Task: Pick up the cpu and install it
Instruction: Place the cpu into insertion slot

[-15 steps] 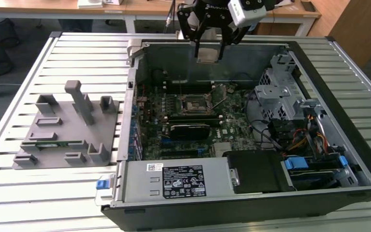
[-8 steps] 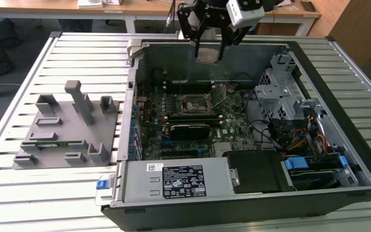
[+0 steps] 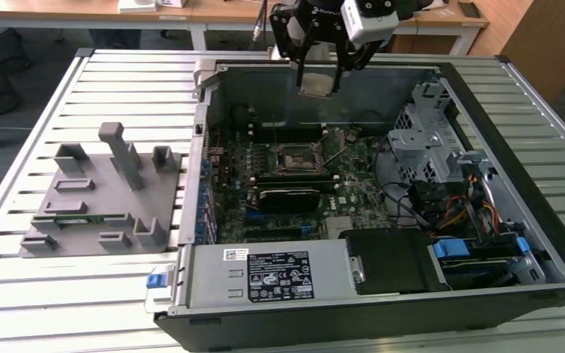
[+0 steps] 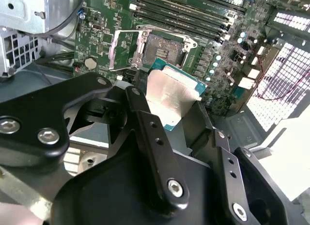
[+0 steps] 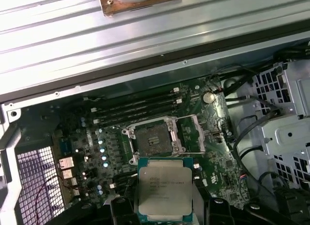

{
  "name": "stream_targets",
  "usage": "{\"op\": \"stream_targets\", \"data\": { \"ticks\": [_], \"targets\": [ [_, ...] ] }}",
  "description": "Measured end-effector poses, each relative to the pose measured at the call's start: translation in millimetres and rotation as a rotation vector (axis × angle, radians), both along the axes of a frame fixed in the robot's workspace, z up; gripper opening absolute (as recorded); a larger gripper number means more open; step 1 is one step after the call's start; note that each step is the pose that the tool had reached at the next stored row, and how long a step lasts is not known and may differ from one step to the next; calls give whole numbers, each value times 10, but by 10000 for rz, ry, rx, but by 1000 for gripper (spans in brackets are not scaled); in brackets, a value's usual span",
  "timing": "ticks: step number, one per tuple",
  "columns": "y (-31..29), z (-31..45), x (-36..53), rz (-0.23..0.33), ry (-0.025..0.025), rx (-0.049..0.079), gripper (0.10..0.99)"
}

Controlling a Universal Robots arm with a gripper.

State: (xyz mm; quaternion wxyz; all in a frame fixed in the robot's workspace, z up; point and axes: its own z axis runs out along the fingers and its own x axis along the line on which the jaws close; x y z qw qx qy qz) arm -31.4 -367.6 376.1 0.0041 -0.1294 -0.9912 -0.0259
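The cpu (image 3: pixel 319 86) is a small square chip with a silvery top, held in the air over the far side of the open computer case (image 3: pixel 518 95). My gripper (image 3: pixel 319 73) is shut on it, one black finger on either edge. In the second wrist view the cpu (image 4: pixel 170 92) sits between the fingers (image 4: pixel 139 111), with the open black socket frame (image 4: pixel 162 47) on the green motherboard beyond it. The first wrist view shows the cpu (image 5: pixel 164 188) level, just short of the empty socket (image 5: pixel 152 137), whose metal load plate is swung open.
A grey fixture (image 3: pixel 96 198) carrying a green memory stick (image 3: pixel 86 218) stands on the slatted table at the exterior view's left. Inside the case are a drive cage (image 3: pixel 425 136), bundled cables (image 3: pixel 459 213) and a power supply (image 3: pixel 263 276). Memory slots (image 5: pixel 135 109) lie beside the socket.
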Motion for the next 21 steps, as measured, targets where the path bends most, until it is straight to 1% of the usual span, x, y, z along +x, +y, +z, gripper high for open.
{"op": "stream_targets", "data": {
  "ticks": [21],
  "targets": [
    [0,-9,0,-1508,0,1,533]
  ]
}}
